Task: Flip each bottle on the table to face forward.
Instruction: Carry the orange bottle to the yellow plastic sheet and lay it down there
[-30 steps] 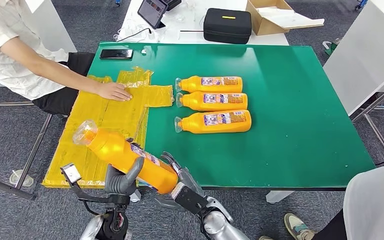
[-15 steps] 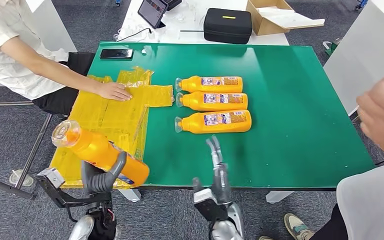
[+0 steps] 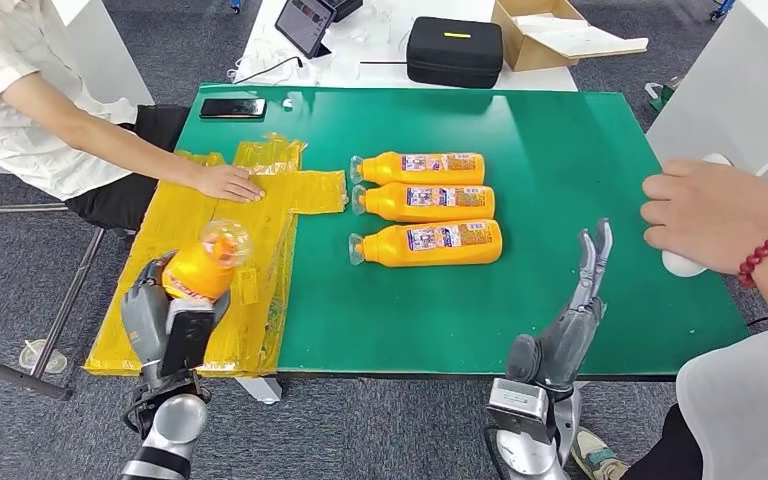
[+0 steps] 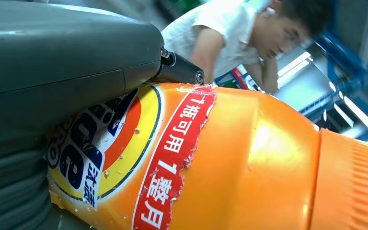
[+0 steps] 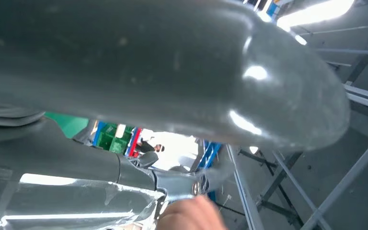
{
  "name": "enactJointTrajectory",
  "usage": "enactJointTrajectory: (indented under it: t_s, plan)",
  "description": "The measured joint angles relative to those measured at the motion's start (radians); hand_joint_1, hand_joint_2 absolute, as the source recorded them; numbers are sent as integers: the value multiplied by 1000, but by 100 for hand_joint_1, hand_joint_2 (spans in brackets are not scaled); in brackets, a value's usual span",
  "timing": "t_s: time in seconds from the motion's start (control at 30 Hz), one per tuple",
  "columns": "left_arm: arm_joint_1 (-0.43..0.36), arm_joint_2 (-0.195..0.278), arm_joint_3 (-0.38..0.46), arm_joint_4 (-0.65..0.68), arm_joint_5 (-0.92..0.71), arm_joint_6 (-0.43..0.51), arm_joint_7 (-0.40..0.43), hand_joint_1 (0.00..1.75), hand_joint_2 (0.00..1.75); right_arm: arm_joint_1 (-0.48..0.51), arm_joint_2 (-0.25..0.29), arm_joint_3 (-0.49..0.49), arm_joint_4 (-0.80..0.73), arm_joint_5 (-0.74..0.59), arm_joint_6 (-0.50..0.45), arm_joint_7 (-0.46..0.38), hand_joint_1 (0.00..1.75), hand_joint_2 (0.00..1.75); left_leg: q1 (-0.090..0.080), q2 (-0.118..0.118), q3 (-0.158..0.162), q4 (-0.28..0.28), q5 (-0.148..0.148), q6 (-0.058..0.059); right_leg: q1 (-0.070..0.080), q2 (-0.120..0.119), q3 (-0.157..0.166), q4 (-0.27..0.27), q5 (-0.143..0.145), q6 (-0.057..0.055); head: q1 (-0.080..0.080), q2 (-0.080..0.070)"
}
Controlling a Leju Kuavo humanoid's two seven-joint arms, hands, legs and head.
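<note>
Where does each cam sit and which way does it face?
Head view: high on the body, looking forward and down at the green table; shows left hand, right hand.
Left wrist view: behind the left hand, tight on the held orange bottle.
Right wrist view: behind the right hand, its grey thumb close.
Shared: head and left wrist views show the bottle.

You're seeing one orange bottle (image 3: pixel 203 268) standing cap-up in the left hand (image 3: pixel 165 318). Three labelled bottles (image 3: pixel 426 205) are lying side by side on the green table (image 3: pixel 560 200), caps pointing left.
</note>
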Motion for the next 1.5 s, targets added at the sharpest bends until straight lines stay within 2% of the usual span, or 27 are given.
enactJointTrajectory:
  t_s: [0.33,0.47,0.6,0.73,0.8,0.87,0.9,0.93,1.17,1.5]
  plan:
    - [-55,26,25,130,-144,0,38,175,175,-2,-1,25,5,-17,0,0,0,0,0,-1,-1,0,0,0,0,0,0,0,0,0,0,0]
    - [-114,45,20,265,-281,-16,71,175,175,-19,-6,55,31,-31,1,0,0,0,0,0,-1,0,0,0,0,0,0,0,0,0,0,0]
    - [-157,63,-27,401,-379,-79,92,171,175,-23,-9,72,55,-51,1,0,0,0,0,0,0,0,1,0,0,0,0,0,0,0,0,0]
    - [-196,75,-83,488,-430,-149,125,142,175,-23,-15,85,64,-53,1,0,0,175,0,-3,0,0,1,0,-1,-1,2,0,-1,0,0,0]
    - [-218,82,-102,516,-437,-189,135,117,175,-23,-18,94,67,-59,1,0,0,175,0,-5,2,0,0,0,-1,-2,4,0,-1,0,0,0]
    - [-237,90,-117,538,-439,-227,136,48,175,-24,-22,104,72,-66,1,0,0,175,0,-6,5,-1,0,0,-1,-3,7,0,-2,0,0,0]
    - [-245,95,-124,549,-440,-245,133,20,175,-24,-24,109,74,-69,1,0,0,175,0,-6,6,-1,0,-1,0,-3,8,0,-2,0,0,0]
    - [-253,100,-130,559,-439,-261,128,3,175,-25,-26,113,77,-73,1,0,0,175,0,-6,8,-1,-1,-1,0,-3,10,0,-2,0,0,0]
    - [-299,122,-148,612,-410,-390,106,0,175,-39,-41,140,102,-106,1,0,0,175,0,-6,14,-1,1,-2,0,-3,16,0,-2,-2,0,0]
    - [-312,128,-148,634,-405,-406,105,0,175,-46,-48,153,125,-109,1,0,0,175,0,-10,16,-1,2,-1,0,-6,19,0,-1,0,0,0]
